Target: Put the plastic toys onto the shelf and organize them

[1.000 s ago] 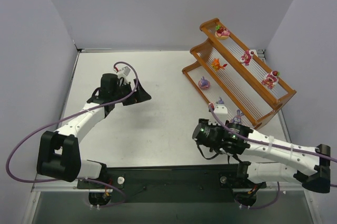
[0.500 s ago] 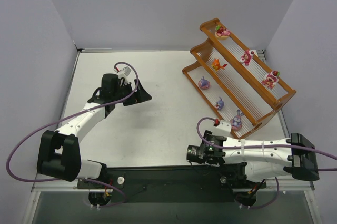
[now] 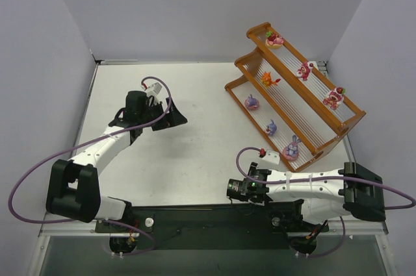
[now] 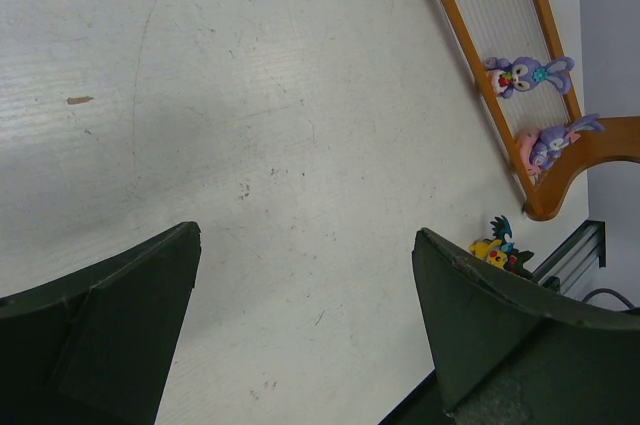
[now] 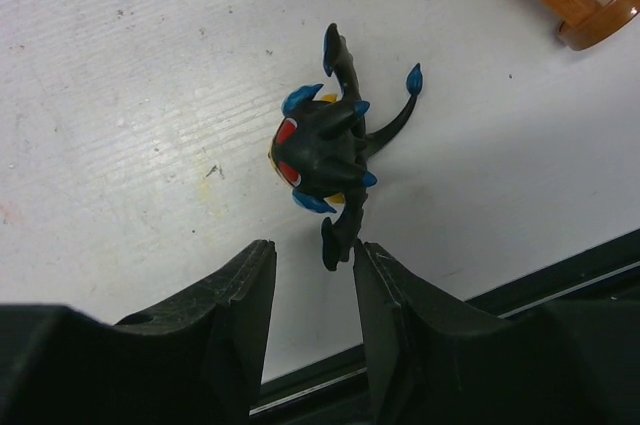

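Right wrist view shows the black toy [image 5: 325,150] lying on the table [image 5: 120,65], just ahead of the right gripper [image 5: 315,250]. Its fingers stand slightly apart and empty, apparently lined up to grasp this one toy not yet on the shelf [image 3: 259,29]. The left gripper [image 4: 305,235] hovers spread wide, holding nothing.

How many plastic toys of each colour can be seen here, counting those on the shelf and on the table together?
Pink-red toys: 3
Purple toys: 3
Orange toy: 1
Black winged toy: 1
Total: 8
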Controlling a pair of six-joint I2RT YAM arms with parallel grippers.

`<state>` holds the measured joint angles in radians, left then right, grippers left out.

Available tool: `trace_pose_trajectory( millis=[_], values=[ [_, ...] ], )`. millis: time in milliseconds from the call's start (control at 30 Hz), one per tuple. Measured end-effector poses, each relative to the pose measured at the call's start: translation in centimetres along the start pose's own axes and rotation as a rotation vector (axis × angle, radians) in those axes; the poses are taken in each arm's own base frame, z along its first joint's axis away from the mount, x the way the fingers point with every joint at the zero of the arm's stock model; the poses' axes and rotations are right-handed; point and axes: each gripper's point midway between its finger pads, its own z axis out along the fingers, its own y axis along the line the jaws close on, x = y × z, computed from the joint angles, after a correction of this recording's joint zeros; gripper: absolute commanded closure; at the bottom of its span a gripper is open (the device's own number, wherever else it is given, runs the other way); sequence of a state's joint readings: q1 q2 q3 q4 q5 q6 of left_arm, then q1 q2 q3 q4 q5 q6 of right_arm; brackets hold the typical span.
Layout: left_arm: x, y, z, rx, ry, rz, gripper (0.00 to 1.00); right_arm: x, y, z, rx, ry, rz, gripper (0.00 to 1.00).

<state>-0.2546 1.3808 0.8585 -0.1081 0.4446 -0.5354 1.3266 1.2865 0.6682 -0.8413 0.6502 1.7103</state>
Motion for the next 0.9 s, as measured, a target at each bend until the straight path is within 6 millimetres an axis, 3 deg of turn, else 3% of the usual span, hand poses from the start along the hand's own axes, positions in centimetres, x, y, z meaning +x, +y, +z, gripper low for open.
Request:
trace_pose_trajectory(
  millis=[400, 600, 733, 900],
  values=[
    [0.1, 0.2, 0.1, -0.005, 0.002, -0.002, 0.03, -0.4, -1.9, 2.1, 0.094, 0.015, -0.013, 0.73],
    [0.1, 0.2, 0.1, -0.005, 0.002, -0.002, 0.03, -0.2, -1.9, 2.3, 0.09, 0.024, -0.038, 0.84],
    [0.1, 0.2, 0.1, -0.005, 0.002, -0.002, 0.03, 0.0, -1.9, 2.3, 0.09, 0.035, -0.059, 1.0],
    [0.1, 0.2, 0.1, -0.005, 0.003, -0.002, 0.03, -0.1, -2.0, 2.2, 0.086, 0.038, -0.121, 1.0]
  ],
)
